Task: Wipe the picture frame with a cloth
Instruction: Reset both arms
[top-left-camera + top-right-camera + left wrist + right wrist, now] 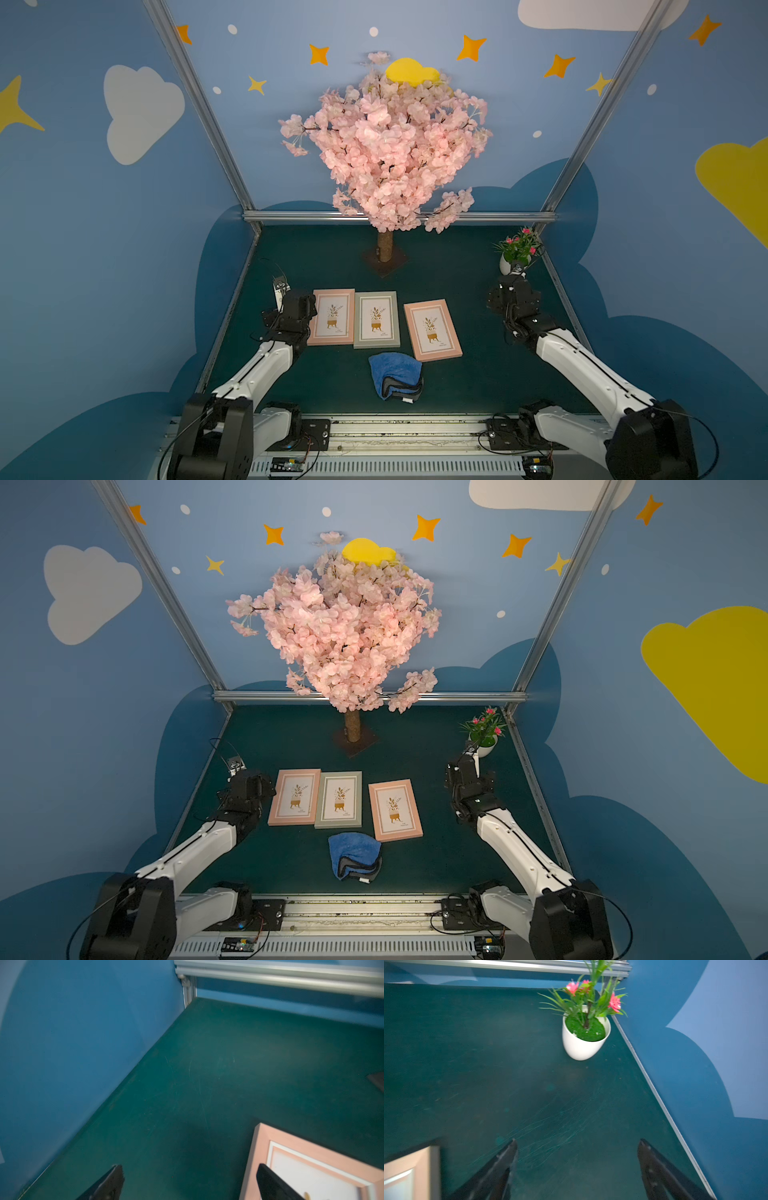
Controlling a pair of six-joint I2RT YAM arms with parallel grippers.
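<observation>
Cloth (395, 376) lies bunched on tabletop (332, 386), front-centre, blue w/ grey side folded up, just in front of grey frame (377, 319) & right pink frame (432, 329), which is skewed. Left pink frame (331, 317) sits just beside the grey one. Left pincer (190, 1167) spread, at left pink frame's outer edge. Right pincer (577, 1141) spread over bare tabletop near potted plant (584, 1028). Blossom tree (386, 145) at back, centre.

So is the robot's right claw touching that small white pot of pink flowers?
Apart. In the right wrist view the open right claw hangs short of the small white flowerpot, with bare dark green table between its tips and the pot.
</observation>
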